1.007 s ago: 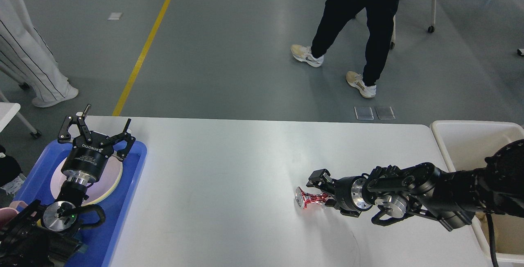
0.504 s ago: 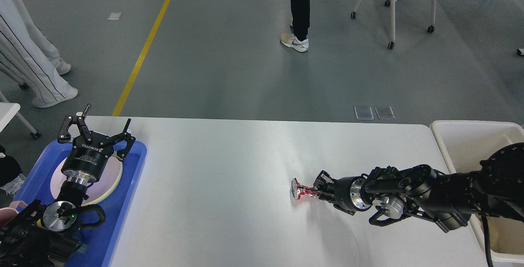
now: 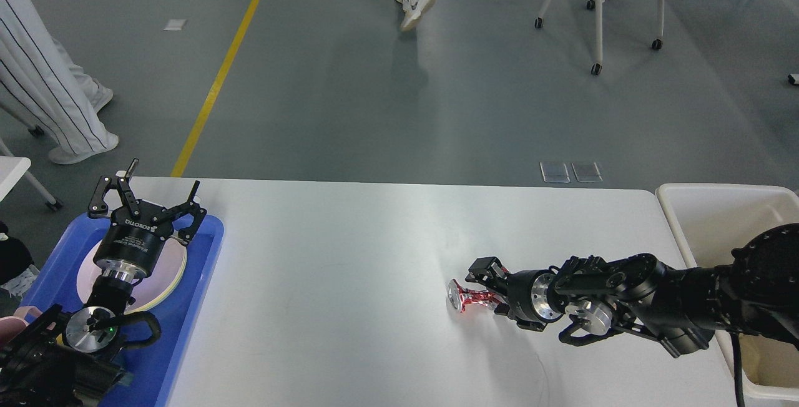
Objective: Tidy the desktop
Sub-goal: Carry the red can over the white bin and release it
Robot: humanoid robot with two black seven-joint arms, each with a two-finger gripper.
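Only the right arm reaches low: left end effector (image 3: 147, 202) spread, right end effector (image 3: 489, 288) around crushed can (image 3: 467, 298).

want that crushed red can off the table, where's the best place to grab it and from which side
Grip the crushed can at its pinched red waist, coming in low from the right, as the right gripper does. It lies on its side on the table, its flared silver end facing left, so the narrow middle fits between the jaws.

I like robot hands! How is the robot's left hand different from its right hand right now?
The left gripper hangs over the blue tray, while the right gripper reaches low across the white desktop. The left gripper's fingers are spread wide and empty; the right gripper is around a crushed red can. Both are black, with two fingers.
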